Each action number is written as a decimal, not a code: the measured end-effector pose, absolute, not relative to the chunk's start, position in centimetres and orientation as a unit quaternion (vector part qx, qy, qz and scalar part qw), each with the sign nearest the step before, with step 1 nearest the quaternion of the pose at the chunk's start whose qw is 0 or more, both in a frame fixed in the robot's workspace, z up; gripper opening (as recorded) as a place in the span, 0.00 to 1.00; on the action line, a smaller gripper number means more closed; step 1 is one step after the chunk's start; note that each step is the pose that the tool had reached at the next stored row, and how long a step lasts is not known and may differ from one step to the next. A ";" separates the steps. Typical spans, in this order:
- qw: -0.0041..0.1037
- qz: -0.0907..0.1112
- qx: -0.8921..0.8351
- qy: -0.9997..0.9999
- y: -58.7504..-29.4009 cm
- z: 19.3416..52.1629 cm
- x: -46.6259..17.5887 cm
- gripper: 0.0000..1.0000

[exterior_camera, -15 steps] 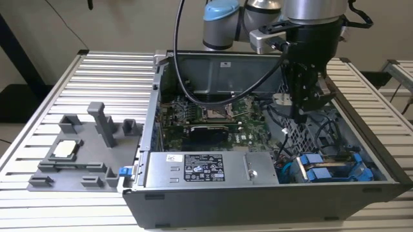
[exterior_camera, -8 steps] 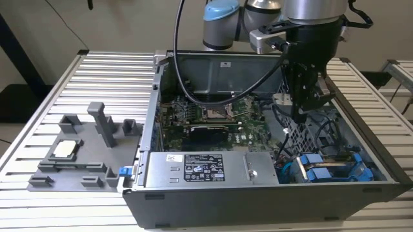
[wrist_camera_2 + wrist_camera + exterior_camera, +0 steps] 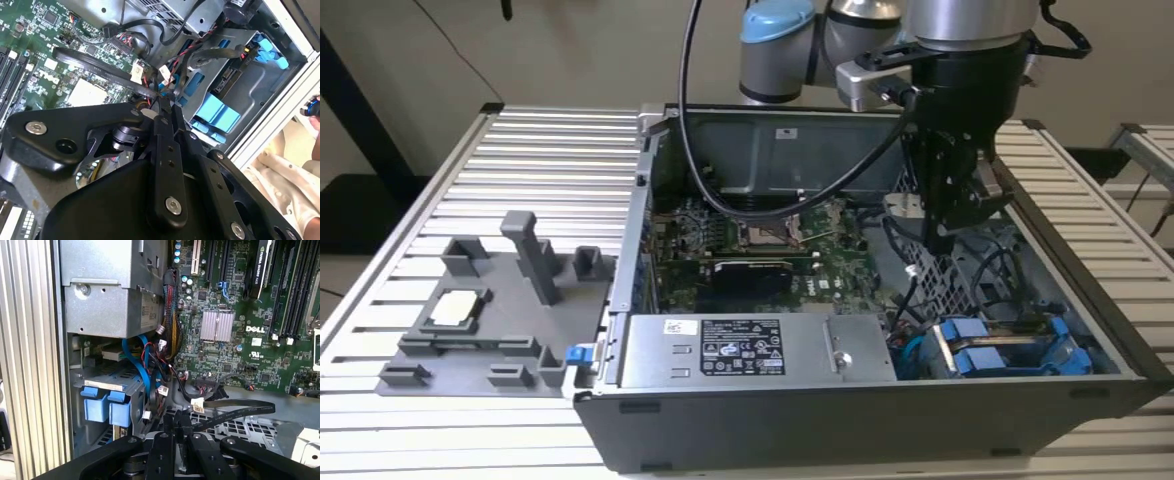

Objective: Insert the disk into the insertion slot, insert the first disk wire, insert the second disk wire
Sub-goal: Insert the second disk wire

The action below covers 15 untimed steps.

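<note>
1. The open computer case (image 3: pixel 854 440) sat on the slatted table (image 3: pixel 520 150). Its walls hemmed the arm in, and I judged the freest room was overhead.
2. The insertion slot (image 3: pixel 110 385) looked filled. In the exterior view the disk (image 3: pixel 987 358) sat at four o'clock in the case, so that step seemed done.
3. The gripper (image 3: pixel 178 421), at two o'clock, had its jaws pinched shut on a flat black wire (image 3: pixel 240 407). Loose cables (image 3: pixel 160 360) crowded close, and the wiring looked unfinished.

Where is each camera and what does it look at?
Exterior view: off the arm, looking down into the open computer case; the arm shows.
First wrist view: on the wrist, facing the motherboard past the jaws.
Second wrist view: on the wrist, facing the blue drive frames past the jaws.
Both share the black cable in the jaws.
</note>
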<state>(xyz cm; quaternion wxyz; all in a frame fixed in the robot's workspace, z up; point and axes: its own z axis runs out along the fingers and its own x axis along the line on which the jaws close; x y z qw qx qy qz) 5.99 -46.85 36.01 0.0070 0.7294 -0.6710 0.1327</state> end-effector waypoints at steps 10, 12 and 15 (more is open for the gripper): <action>0.010 0.129 0.730 -0.671 -48.8 36.0 6.4 0.16; 0.011 0.128 0.730 -0.671 -49.6 36.0 6.6 0.16; 0.013 0.126 0.731 -0.671 -50.6 36.0 7.0 0.16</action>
